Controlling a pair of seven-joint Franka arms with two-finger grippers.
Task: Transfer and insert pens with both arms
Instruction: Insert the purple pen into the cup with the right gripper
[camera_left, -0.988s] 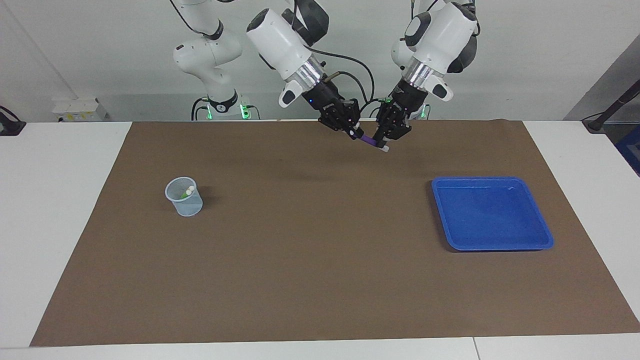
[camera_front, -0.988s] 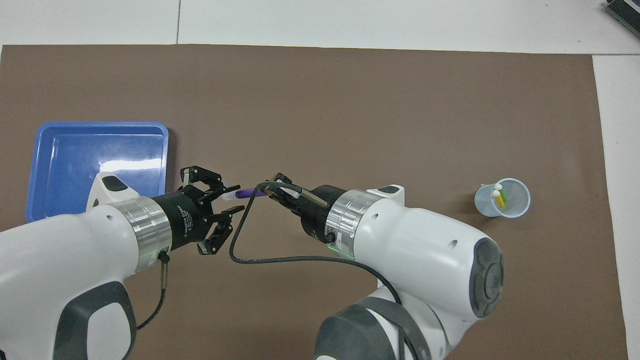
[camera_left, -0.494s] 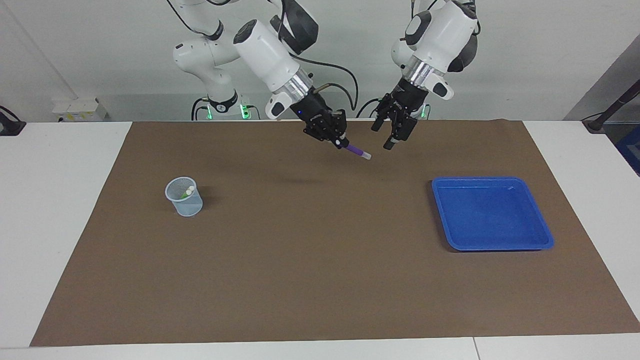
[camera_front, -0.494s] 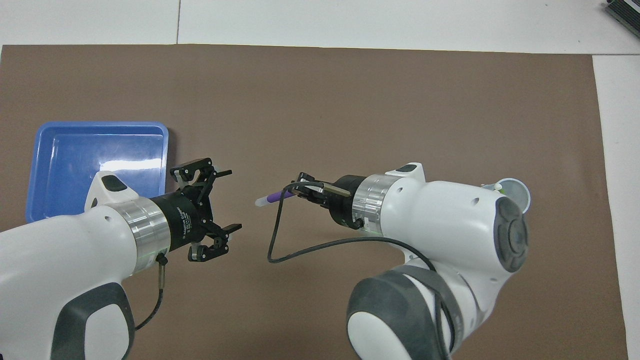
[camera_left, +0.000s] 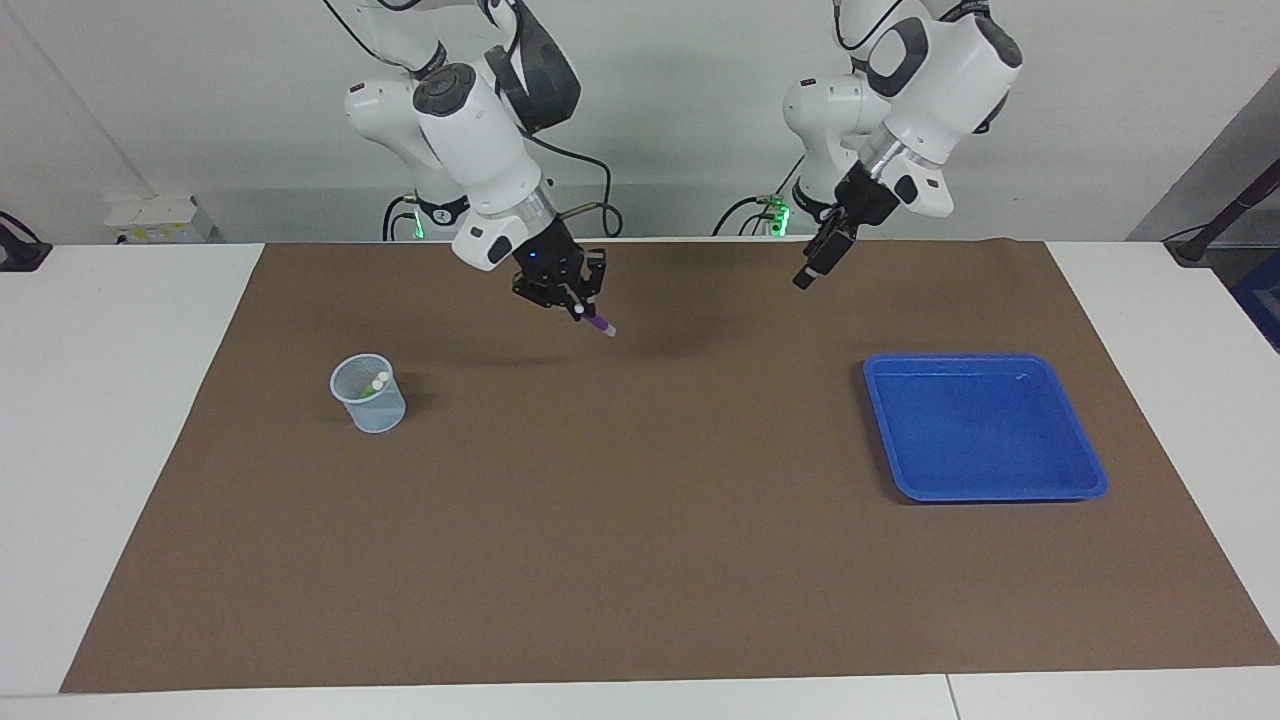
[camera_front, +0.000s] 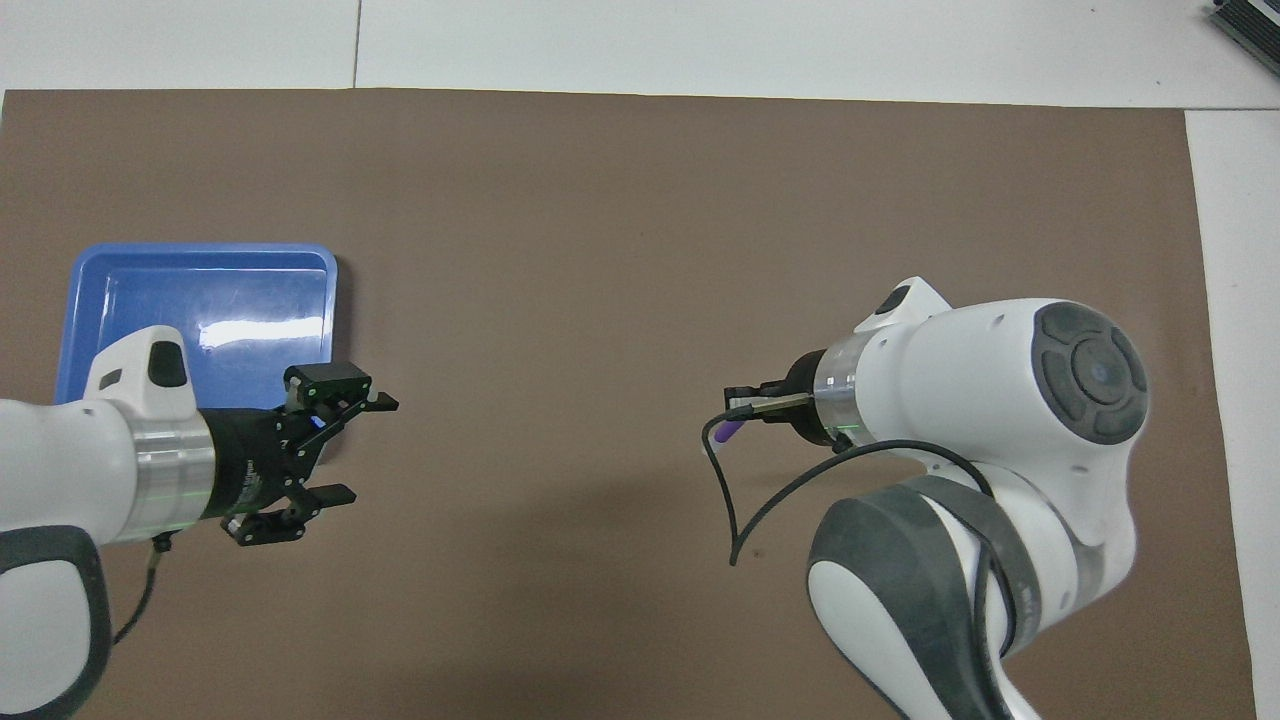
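The right gripper (camera_left: 578, 308) hung at upper centre of the facing view, shut tight on the purple pen (camera_left: 598, 323), whose pale tip slanted down toward the brown mat (camera_left: 640, 560). The step in hand appeared to be carrying that pen to the see-through cup (camera_left: 369, 394), which stood at middle left of that view; doing it well would mean bringing the pen upright over the rim before lowering, since a slanted pen could catch the rim or the pens already standing inside and tip so light a cup. The left gripper (camera_front: 340, 448), at lower left of the overhead view, hung empty with its fingers spread wide over the mat just beside the blue tray (camera_front: 90, 300), and that arm was drawing back. Counted: one purple pen in the air; two pale pen ends (camera_left: 379, 380) showing in the cup, with a glimpse of green; one cup; one tray with nothing in it; two arms.
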